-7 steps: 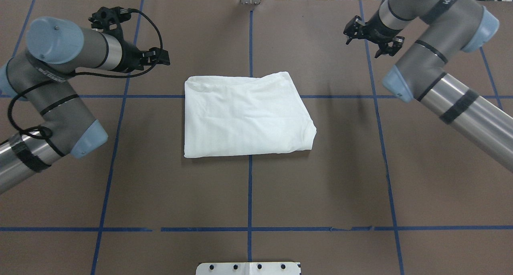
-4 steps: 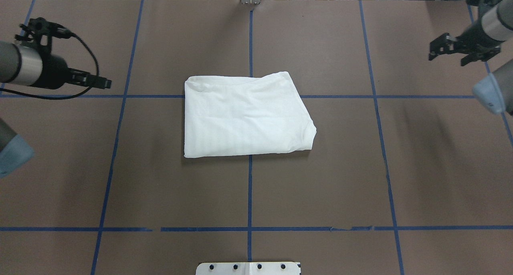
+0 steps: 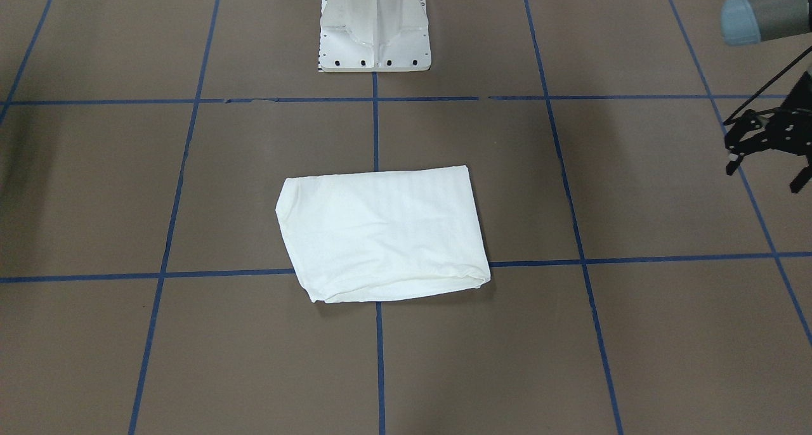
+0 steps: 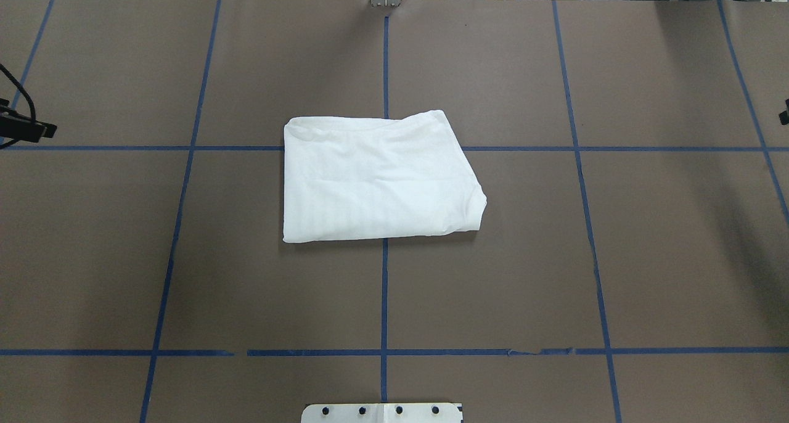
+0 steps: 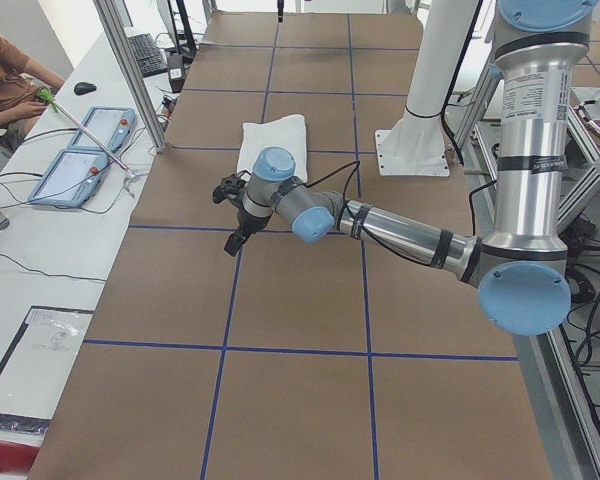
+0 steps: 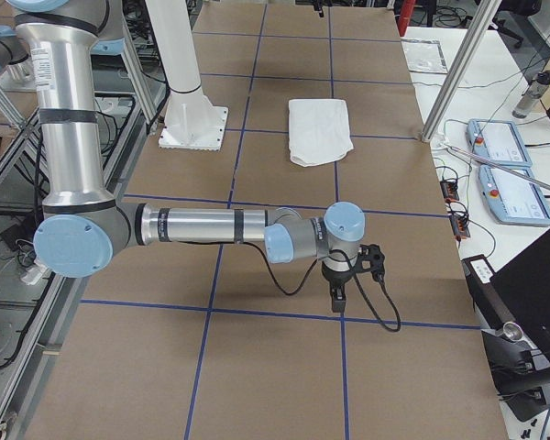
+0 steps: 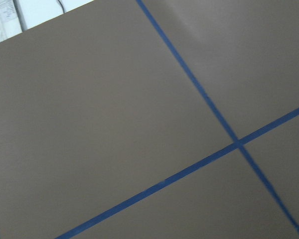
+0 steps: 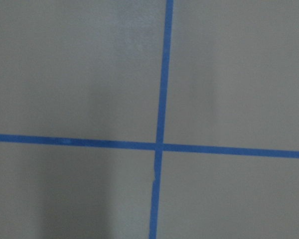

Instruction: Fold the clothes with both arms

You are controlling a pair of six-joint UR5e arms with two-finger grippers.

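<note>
Overhead exterior view shows the folded white cotton T-shirt lying flat mid-frame on the brown paper-covered table, across blue tape lines. At the front-facing view's right edge, the black left gripper is spread wide, holding nothing. The black right gripper sits lower centre in the right-side view; it is wide open.

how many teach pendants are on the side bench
2, both lying on the white bench along the operators' side of the table: the farther pendant and the nearer pendant, side by side. None seems hidden.
</note>
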